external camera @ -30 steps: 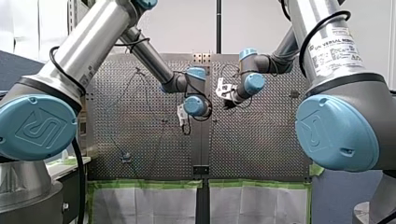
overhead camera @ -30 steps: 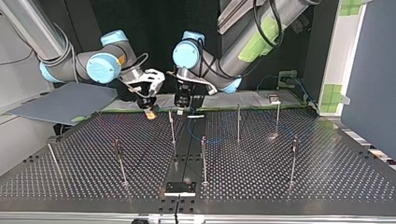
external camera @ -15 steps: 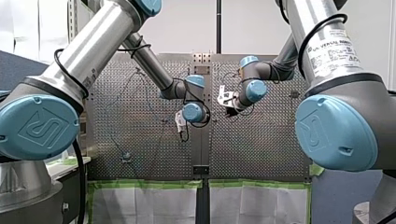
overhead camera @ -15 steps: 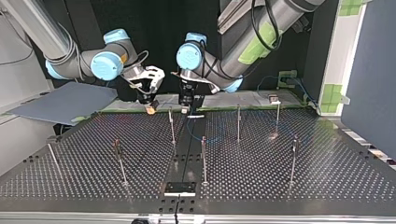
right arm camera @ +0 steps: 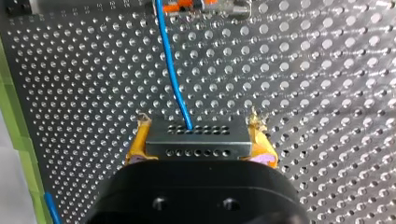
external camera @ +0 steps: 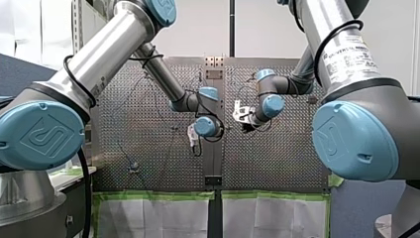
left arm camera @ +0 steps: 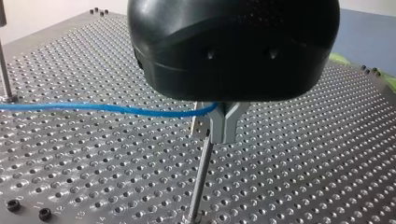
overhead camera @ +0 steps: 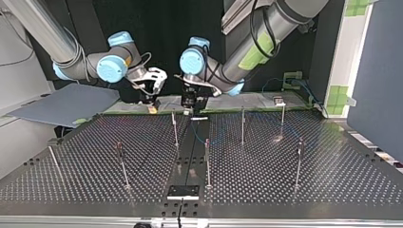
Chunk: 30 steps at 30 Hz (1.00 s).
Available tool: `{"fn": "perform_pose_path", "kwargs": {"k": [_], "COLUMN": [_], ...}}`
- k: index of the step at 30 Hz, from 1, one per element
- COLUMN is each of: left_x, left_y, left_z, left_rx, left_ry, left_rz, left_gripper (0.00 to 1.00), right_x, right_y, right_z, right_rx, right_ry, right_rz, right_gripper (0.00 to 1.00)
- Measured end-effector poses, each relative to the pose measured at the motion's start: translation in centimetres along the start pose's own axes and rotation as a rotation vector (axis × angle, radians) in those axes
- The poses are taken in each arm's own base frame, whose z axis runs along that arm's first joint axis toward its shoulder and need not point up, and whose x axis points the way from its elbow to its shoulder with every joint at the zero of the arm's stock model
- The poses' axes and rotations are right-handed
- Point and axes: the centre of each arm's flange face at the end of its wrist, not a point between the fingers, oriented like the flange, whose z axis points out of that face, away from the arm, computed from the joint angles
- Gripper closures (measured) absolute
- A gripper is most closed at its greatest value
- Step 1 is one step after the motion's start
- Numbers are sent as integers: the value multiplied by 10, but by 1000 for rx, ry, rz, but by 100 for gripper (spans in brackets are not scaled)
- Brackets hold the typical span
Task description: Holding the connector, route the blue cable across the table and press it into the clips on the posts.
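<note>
The step in hand is judged to be a pressing of the blue cable (left arm camera: 93, 107) into a clip (left arm camera: 200, 125) at the head of a thin post (left arm camera: 200, 182). The left gripper (left arm camera: 223, 122) is seen poised directly over that post, its metal fingers (left arm camera: 232, 117) closed together on the cable, which is led away from them toward nine o'clock as a slim, glossy, gently sagging line. Whether the cable is fully seated in the clip cannot be told. The connector (right arm camera: 196, 142), a flat grey metal block drilled with rows of small holes, is clamped across its width between the yellow pads (right arm camera: 135, 145) of the right gripper (right arm camera: 200, 140). From the connector the cable is carried straight ahead, toward twelve o'clock, to an orange-and-clear fitting (right arm camera: 201, 7). In the top view both grippers are found at the twelve o'clock edge of the perforated table (overhead camera: 309, 190), the right one just beside the left one, at its nine o'clock. The table is a dull metal sheet, evenly dotted with holes, and the posts are smooth, upright steel rods. The next move is judged to call for a firm, straight downward push by the left gripper, with the connector held steady so that tension is kept without the cable being dragged out of the clip.
</note>
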Motion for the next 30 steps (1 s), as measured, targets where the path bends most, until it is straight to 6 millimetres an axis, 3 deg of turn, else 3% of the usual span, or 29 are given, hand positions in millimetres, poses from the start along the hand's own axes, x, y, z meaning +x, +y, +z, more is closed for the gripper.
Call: {"fn": "perform_pose_path", "kwargs": {"k": [14,30], "left_x": [16,-16], "left_y": [7,28], "left_z": [28,65], "left_rx": [0,-21], "left_ry": [8,-21], "left_rz": [-2,-4], "left_gripper": [100,100], "right_x": [-4,17], "right_y": [25,51], "right_z": [16,28], "right_rx": [-13,-13], "right_ry": [29,68], "right_rz": [28,49], "right_gripper": [100,100]}}
